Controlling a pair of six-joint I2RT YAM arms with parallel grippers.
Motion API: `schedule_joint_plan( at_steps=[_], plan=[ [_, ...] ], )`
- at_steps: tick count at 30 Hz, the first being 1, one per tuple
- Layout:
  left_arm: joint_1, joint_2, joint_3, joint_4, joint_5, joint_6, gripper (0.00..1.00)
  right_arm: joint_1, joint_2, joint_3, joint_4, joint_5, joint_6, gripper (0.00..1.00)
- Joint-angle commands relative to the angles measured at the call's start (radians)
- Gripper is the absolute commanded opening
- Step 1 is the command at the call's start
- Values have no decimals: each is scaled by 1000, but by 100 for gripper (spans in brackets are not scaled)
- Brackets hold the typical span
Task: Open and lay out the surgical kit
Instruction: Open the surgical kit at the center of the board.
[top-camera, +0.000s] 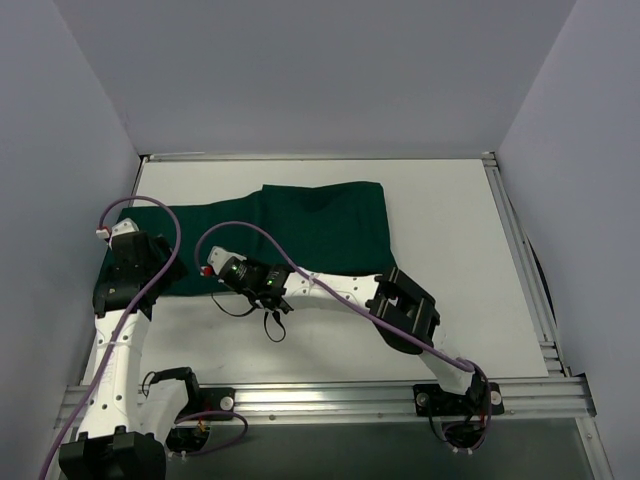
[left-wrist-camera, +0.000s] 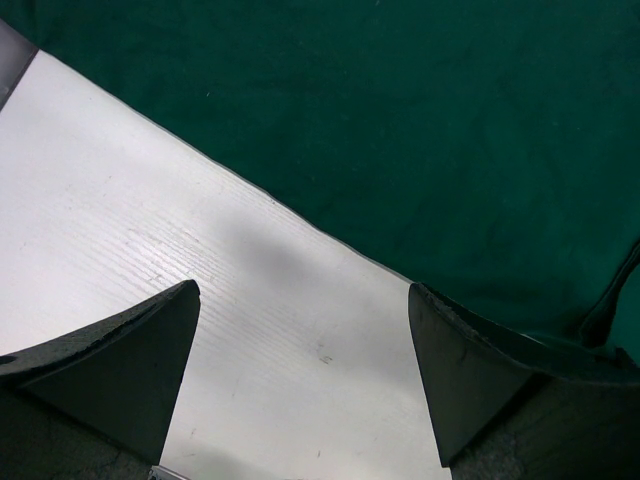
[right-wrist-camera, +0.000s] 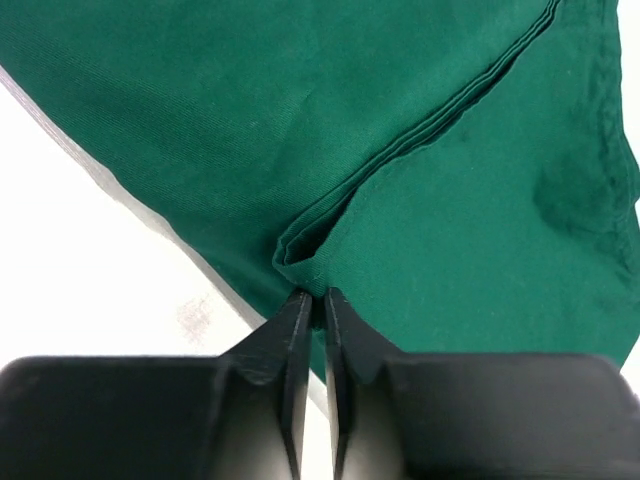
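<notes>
The surgical kit shows only as its dark green cloth wrap (top-camera: 300, 225), lying across the back left of the white table. The mesh tray, instruments and packets are hidden. My right gripper (right-wrist-camera: 313, 297) is shut on a folded corner of the cloth (right-wrist-camera: 300, 250) at its near edge; in the top view it (top-camera: 212, 268) reaches far left. My left gripper (left-wrist-camera: 303, 330) is open and empty over bare table, right beside the cloth's near edge (left-wrist-camera: 330, 240); in the top view it (top-camera: 150, 262) is at the cloth's left end.
The white table (top-camera: 440, 260) has metal rails at the right (top-camera: 520, 260) and front (top-camera: 400, 395). Grey walls enclose it on the left, back and right. Purple cables loop over both arms.
</notes>
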Motion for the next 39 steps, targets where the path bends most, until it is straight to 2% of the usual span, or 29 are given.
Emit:
schedule_joint_plan(
  at_steps=[1,6,20,33,39],
  plan=[
    [-6,0,3,47,-5,1,94,6,-37,33,-13,12,-6,5],
    [-9,0,3,47,-2,3,94,-2,-63,46,-35,-26,10,0],
    [-12,6,3,48,3,6,94,-55,-87,29,-23,-132,77,0],
    [-13,3,2,48,0,7,94,-58,-39,47,2,-123,74,25],
    [-16,6,3,48,0,7,94,-55,-19,59,4,-121,66,28]
  ],
)
